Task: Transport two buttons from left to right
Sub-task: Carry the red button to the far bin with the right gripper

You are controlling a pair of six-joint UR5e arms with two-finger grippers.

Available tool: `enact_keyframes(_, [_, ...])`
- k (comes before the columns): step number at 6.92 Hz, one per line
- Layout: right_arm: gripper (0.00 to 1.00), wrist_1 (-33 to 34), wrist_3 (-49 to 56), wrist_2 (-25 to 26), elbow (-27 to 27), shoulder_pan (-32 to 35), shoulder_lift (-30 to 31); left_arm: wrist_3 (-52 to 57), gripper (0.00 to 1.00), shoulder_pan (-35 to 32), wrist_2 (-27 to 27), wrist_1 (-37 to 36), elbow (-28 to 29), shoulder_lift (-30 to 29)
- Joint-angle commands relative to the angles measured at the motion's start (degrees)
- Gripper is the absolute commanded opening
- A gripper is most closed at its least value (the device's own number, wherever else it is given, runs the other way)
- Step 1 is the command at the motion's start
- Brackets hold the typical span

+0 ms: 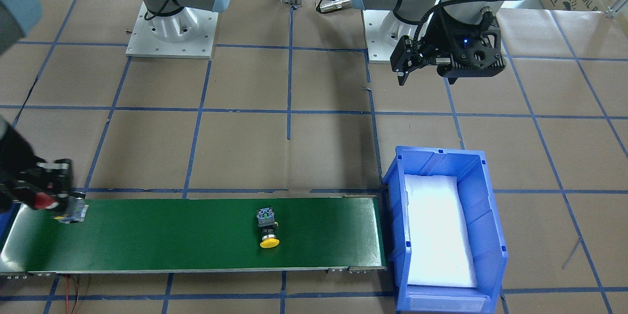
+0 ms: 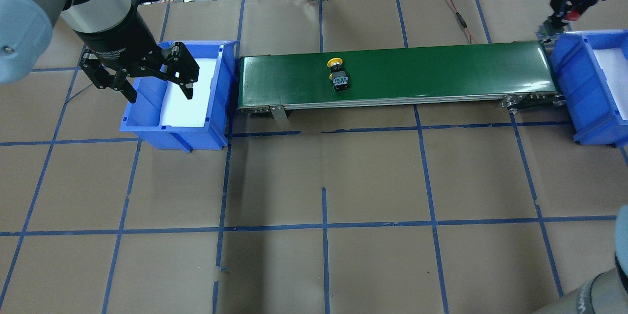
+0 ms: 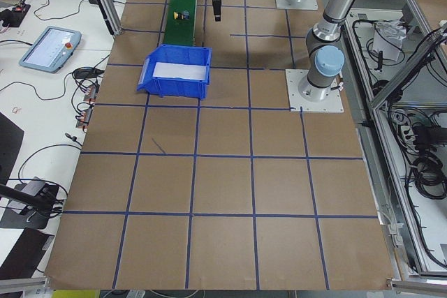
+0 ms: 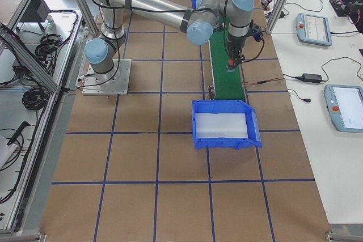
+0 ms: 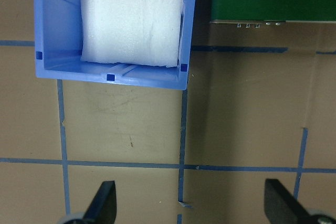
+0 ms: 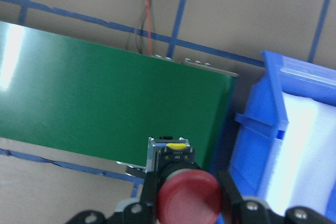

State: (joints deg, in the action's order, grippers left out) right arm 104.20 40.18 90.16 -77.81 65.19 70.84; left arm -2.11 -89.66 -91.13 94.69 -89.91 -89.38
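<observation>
1. Right fingers (image 6: 150, 184) clamped on the red button (image 6: 189, 196), over the right end of the belt (image 6: 105, 103), beside the right bin (image 6: 247, 145).
2. Left fingers (image 5: 103, 201) spread, empty; yellow button (image 2: 337, 74) lies mid-belt.
3. Risk: releasing early drops it short of the bin.

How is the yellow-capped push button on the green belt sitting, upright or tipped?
Tipped: the yellow-capped push button lies on its side on the green belt, cap pointing toward one edge.

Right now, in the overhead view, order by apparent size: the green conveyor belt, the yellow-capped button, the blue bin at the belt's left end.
Largest: green conveyor belt
Then: blue bin
Smallest: yellow-capped button
</observation>
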Motion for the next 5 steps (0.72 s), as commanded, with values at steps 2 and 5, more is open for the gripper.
enact_keyframes(2, [0.32, 1.2, 15.7, 3.3, 5.1, -10.4, -5.8, 0.0, 1.0, 0.1, 0.0, -0.1, 0.0, 0.0])
enact_keyframes(5, [0.32, 9.9, 19.7, 6.4, 5.6, -14.4, -11.9, 0.7, 1.0, 1.4, 0.1, 0.2, 0.1, 0.0])
